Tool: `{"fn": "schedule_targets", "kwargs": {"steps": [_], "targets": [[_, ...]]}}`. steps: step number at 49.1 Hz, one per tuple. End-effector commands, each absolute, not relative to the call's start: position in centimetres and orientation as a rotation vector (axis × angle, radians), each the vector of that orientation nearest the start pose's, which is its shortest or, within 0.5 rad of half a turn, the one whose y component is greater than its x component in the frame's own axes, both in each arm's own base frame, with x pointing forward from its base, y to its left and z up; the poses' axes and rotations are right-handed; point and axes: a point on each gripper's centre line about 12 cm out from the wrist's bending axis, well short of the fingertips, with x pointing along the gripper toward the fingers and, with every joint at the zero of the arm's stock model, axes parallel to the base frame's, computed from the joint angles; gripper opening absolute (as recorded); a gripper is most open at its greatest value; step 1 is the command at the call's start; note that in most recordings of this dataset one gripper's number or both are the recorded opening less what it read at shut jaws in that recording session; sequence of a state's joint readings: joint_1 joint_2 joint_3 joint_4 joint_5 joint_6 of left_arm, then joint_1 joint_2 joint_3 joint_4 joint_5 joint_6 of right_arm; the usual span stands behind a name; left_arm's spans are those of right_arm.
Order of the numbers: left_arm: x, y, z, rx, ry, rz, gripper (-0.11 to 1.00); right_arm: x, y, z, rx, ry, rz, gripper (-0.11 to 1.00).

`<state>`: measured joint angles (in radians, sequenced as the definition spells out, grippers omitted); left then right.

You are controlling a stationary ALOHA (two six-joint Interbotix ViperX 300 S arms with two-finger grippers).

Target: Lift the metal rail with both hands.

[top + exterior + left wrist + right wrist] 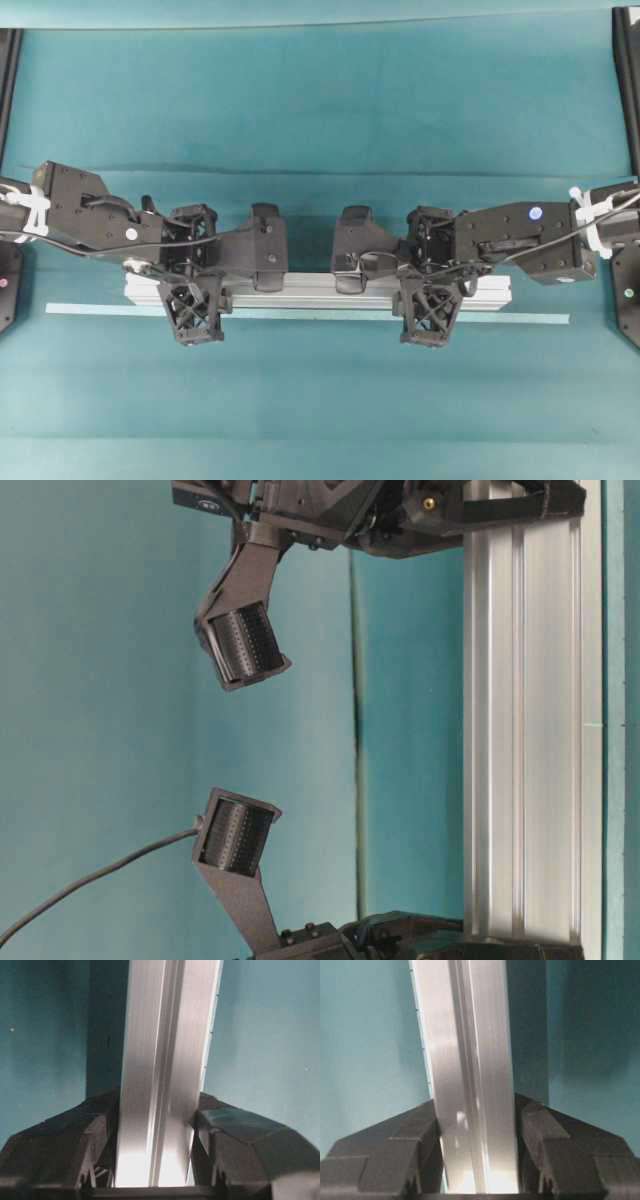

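The metal rail (pixel 320 288) is a long silver grooved bar lying crosswise in the middle of the teal table, and it also shows in the table-level view (pixel 530 730). My left gripper (pixel 195 290) straddles it near its left end, and my right gripper (pixel 430 292) near its right end. In the left wrist view the rail (pixel 165 1035) runs between the black fingers (pixel 60 1145), which press on both its sides; the left gripper (pixel 157 1110) is shut on it. The right gripper (pixel 476 1110) clamps the rail (pixel 465 1035) the same way. I cannot tell whether the rail is clear of the table.
A thin pale teal tape strip (pixel 100 310) lies along the table just in front of the rail, also seen at table level (pixel 610 730). Black frame posts (pixel 628 80) stand at the table's side edges. Teal cloth (pixel 320 110) covers the surface.
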<state>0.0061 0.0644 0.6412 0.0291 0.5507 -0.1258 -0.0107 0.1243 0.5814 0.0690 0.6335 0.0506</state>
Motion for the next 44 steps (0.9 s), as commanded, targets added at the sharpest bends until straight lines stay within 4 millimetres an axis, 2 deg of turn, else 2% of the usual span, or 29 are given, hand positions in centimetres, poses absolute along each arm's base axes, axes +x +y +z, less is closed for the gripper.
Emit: {"fn": "schedule_targets", "kwargs": {"steps": [1,16,27,29,36,39,44], "targets": [[34.7,0.5,12.0,-0.100,1.224,0.094,0.36,35.3,0.1,10.3,0.125,1.344,-0.045,0.39],[34.4,0.5,11.5,-0.095,1.188,0.085,0.36,35.5,0.0,10.2,0.128,1.306,-0.048,0.39],[34.0,0.5,11.1,-0.090,1.199,0.081,0.36,35.1,0.1,9.9,0.131,1.342,-0.048,0.40],[34.1,0.5,11.1,-0.087,1.196,0.079,0.36,35.1,0.1,9.9,0.133,1.342,-0.048,0.46],[34.2,0.4,11.1,-0.089,1.190,0.079,0.37,35.1,0.3,9.9,0.123,1.341,-0.040,0.85],[34.1,0.4,11.0,-0.090,1.191,0.080,0.53,35.1,0.3,9.9,0.123,1.340,-0.040,0.93],[34.0,0.4,11.0,-0.086,1.193,0.077,0.83,35.2,0.3,10.0,0.123,1.337,-0.040,0.92]]}}
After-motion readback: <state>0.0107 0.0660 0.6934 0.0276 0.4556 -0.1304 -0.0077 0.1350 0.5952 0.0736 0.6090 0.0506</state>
